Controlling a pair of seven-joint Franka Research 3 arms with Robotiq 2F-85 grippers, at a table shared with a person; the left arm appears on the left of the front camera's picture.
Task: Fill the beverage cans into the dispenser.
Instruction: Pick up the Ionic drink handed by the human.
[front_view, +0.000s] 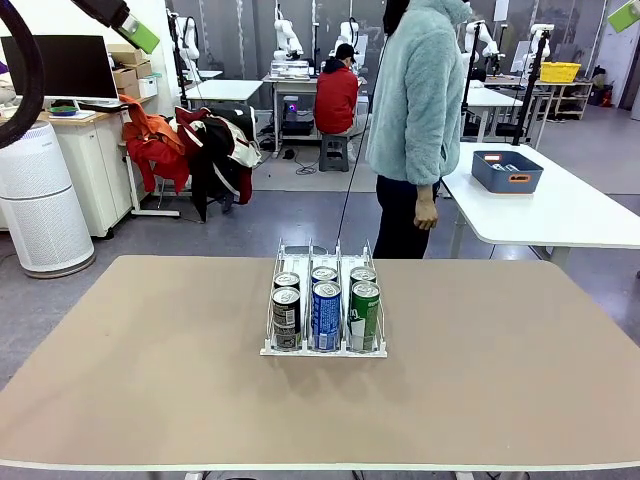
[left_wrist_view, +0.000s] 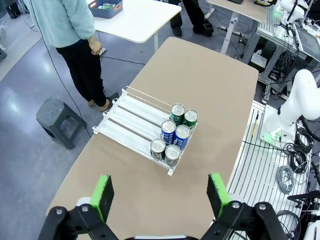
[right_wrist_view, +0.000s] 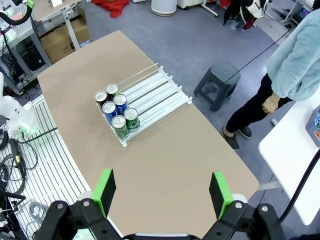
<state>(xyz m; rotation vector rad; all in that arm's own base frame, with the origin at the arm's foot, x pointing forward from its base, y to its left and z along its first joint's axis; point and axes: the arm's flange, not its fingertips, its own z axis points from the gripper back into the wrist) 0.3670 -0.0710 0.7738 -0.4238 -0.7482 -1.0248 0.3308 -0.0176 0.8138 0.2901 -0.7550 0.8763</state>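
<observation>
The dispenser (front_view: 300, 258) stands mid-table, a white three-lane wire rack. Several beverage cans fill its front end, two per lane: a dark can (front_view: 286, 318), a blue can (front_view: 326, 315) and a green can (front_view: 364, 315) in front, with another can behind each. The back halves of the lanes are bare. In the left wrist view my left gripper (left_wrist_view: 160, 195) hangs open high above the table, the dispenser (left_wrist_view: 131, 117) and its cans (left_wrist_view: 175, 135) well ahead. My right gripper (right_wrist_view: 162, 194) is likewise open and empty high up, the dispenser (right_wrist_view: 156, 91) and cans (right_wrist_view: 116, 112) well ahead.
A person in a light blue fleece (front_view: 415, 110) stands at the table's far edge, one hand (front_view: 427, 210) hanging down. A blue bin (front_view: 507, 170) sits on the white table behind. A grey stool (left_wrist_view: 59, 120) stands on the floor beside the table.
</observation>
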